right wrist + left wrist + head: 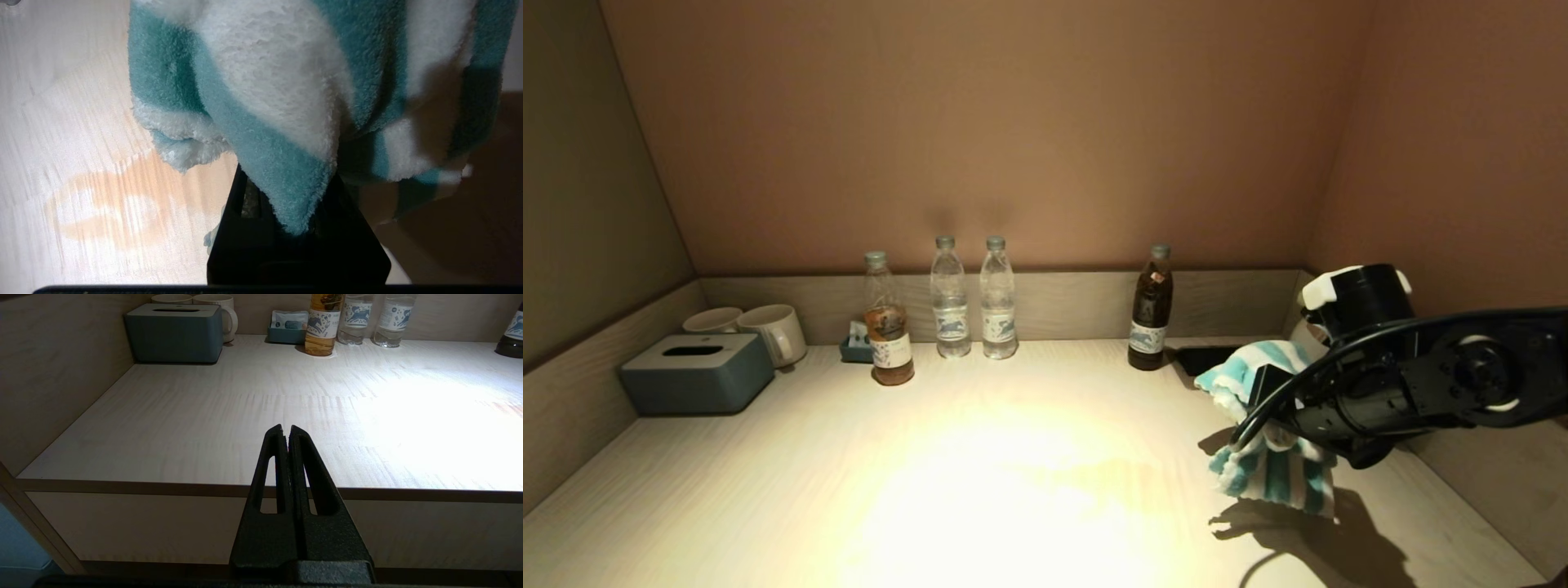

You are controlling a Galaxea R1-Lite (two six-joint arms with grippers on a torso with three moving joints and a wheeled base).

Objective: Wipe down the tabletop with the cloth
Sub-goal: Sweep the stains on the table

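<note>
**Right Gripper Holding Striped Cloth Above Counter, Right Side**

1. Counter (768, 490): a pale wood-grain surface enclosed by a low backsplash and walls on three sides. A bright light patch covers its centre. In the right wrist view, an orange-tinted wet stain (102, 204) lies on the surface beside the hanging cloth.

2. Right arm: extends in from the right edge of the head view, over the right part of the counter. The right gripper (286, 196) has its fingers closed on the cloth; the fabric drapes over them and hides the tips.

3. Cloth (1278, 457): fluffy, with teal and white stripes. It hangs bunched from the right gripper, above the right side of the counter, and casts a shadow on the surface below. Whether its lowest edge touches the counter cannot be determined.

4. Left gripper (286, 430): positioned off the front edge of the counter, on the left side. Its fingers are pressed together with nothing between them.

5. Tissue box (698, 371): grey-blue, at the far left corner. Two white mugs (768, 331) stand just behind it.

6. Bottles along the backsplash: one with amber liquid (886, 322), two clear water bottles (972, 298), and one dark bottle (1150, 310) to the right.

7. Small teal tray (856, 347): holds sachets, behind the amber bottle.
</note>
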